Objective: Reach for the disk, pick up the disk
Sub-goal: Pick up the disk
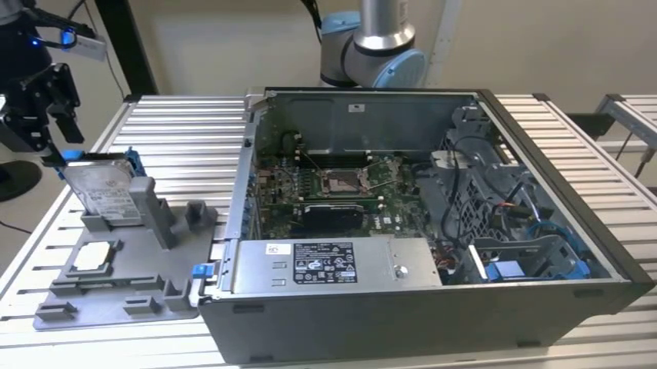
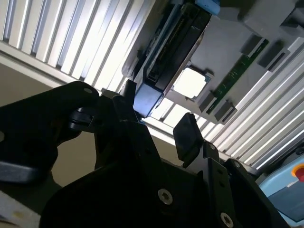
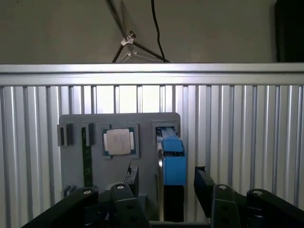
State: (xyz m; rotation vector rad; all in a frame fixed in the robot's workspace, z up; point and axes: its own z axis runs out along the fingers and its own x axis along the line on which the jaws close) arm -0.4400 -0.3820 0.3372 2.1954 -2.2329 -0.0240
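Black pincer (image 3: 166, 172) fingers (image 3: 132, 178) sit closest in the first wrist view. They are spread wide apart and grip nothing, and the blue-railed top edge of the disk (image 3: 173, 161) lines up with the gap beyond them. At the exterior view's left the pincer (image 1: 54, 115) hangs just above the disk (image 1: 103, 188), which stands upright on edge in a slot of the grey holder tray (image 1: 113, 307) on the slatted counter (image 1: 175, 123). A small square chip (image 1: 92, 256) lies flat in the tray near it. Toward the exterior view's right sits the open computer case (image 1: 431, 307), with a silver labelled box (image 1: 328, 264) along its near wall.
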